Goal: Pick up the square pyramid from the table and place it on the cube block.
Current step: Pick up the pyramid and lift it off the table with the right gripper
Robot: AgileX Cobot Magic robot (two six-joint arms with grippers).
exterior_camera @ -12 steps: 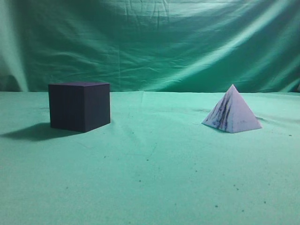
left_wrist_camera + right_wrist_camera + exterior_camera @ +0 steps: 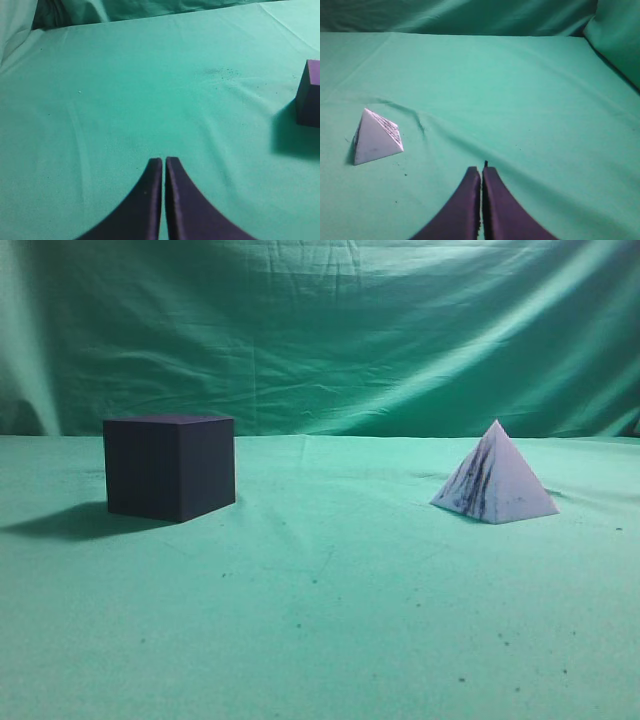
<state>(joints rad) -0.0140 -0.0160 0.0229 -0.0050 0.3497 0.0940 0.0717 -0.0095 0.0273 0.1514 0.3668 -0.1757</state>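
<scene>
The white square pyramid (image 2: 495, 480) with dark streaks stands on the green table (image 2: 330, 620) at the right. It also shows in the right wrist view (image 2: 376, 137), left of and ahead of my right gripper (image 2: 481, 170), which is shut and empty. The dark cube block (image 2: 168, 466) stands on the table at the left. Its edge shows at the right of the left wrist view (image 2: 310, 95), far right of my left gripper (image 2: 163, 160), which is shut and empty. Neither gripper shows in the exterior view.
A wrinkled green cloth backdrop (image 2: 320, 330) hangs behind the table. Folds of cloth rise at the far left of the left wrist view (image 2: 20, 30) and at the far right of the right wrist view (image 2: 620, 35).
</scene>
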